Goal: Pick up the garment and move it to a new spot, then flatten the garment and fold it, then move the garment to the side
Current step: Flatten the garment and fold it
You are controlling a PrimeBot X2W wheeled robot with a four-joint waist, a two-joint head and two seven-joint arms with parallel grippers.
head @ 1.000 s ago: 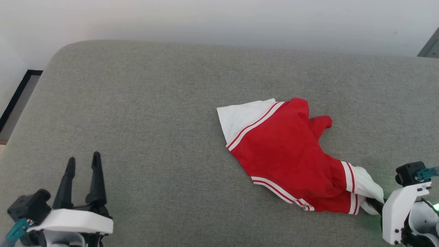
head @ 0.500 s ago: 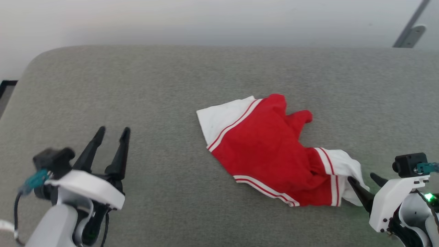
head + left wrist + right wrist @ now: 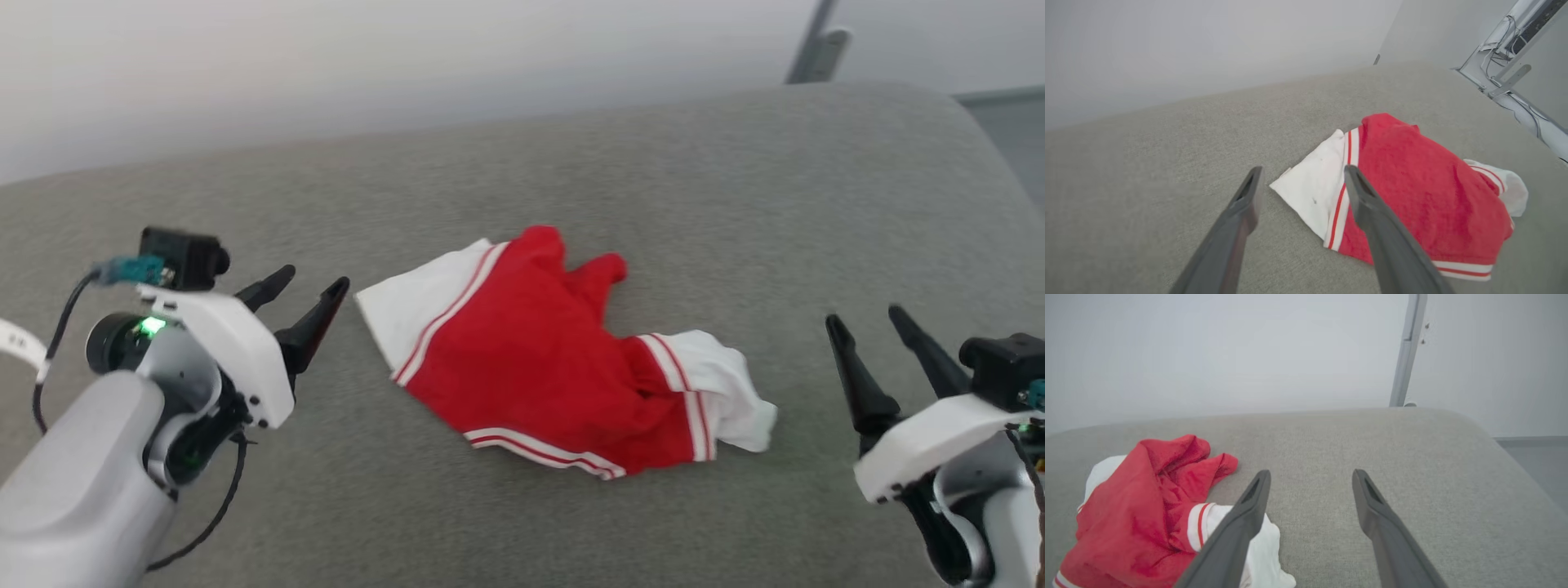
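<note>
Midway across the grey padded surface (image 3: 694, 180) the garment (image 3: 539, 359) lies crumpled, red body bunched. One white sleeve end (image 3: 408, 306) points at the left gripper (image 3: 313, 279), the other white sleeve end (image 3: 727, 396) toward the right gripper (image 3: 864, 315). Both grippers are empty w/ fingers spread wide, neither touching cloth: left sits just beside its sleeve, right is well apart from its own. Judging by that, the move to a new spot looks done & flattening is next. Risks, imo: (1) cloth is doubled over itself, so a pinch at the left sleeve may catch two layers & drag the whole heap instead of spreading it; (2) fingertips coming in low could dig into the soft padding or shove the sleeve away before closing, esp. w/ thin fabric lying flat; (3) if only one side grips & pulls, the shirt prob. slides rather than opens, since nothing pins it; (4) right sleeve is wadded, its edge hidden, so a grab there likely gets a lump, leaving twists that spoil the fold.
</note>
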